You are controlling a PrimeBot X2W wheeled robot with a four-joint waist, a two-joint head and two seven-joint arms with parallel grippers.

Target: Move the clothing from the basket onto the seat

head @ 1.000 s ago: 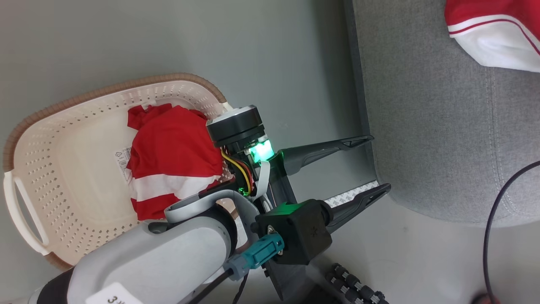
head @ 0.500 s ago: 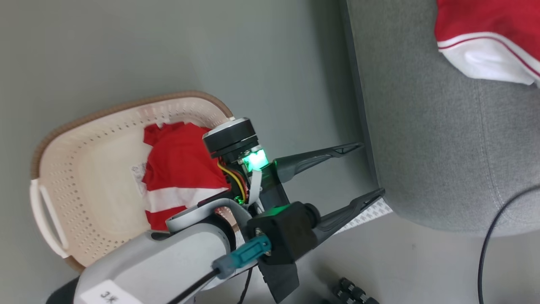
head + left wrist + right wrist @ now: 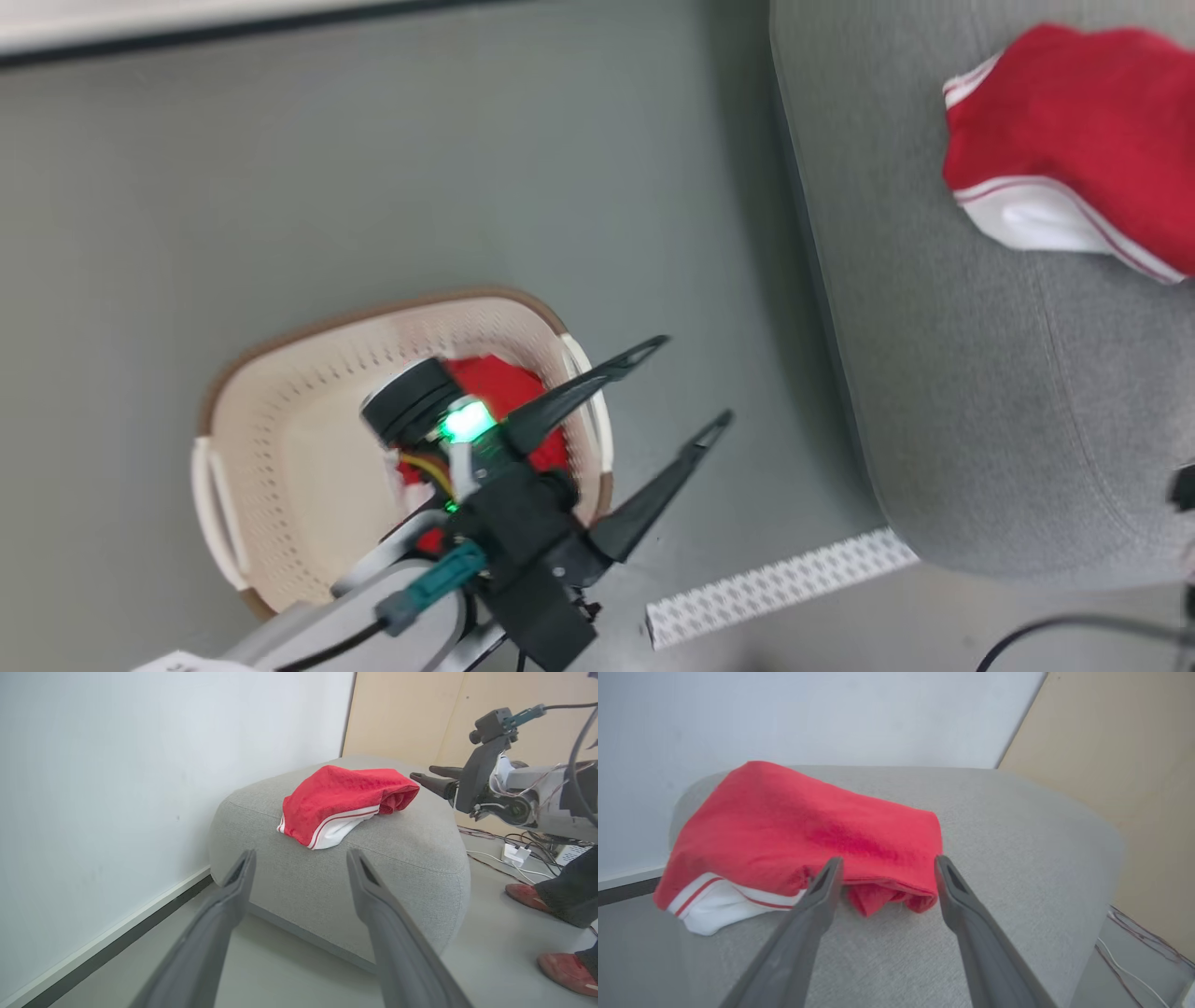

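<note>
near the middle of the head view your left jaws hang open and empty over the right rim of the basket [image 3: 317, 369]; a second ago they reached toward the seat [image 3: 943, 392]. red clothing [image 3: 509, 392] is still inside. farther out, at 2 o'clock, your right jaws have just opened, leaving a garment [image 3: 808, 821] lying free on the seat. so one piece is delivered and at least one is left to fetch. the camera has swung too.

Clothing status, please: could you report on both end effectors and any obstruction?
Left end effector open by basket. Right end effector open, empty, beside red garment on seat. Second garment in basket. Person's shoe near seat.
</note>
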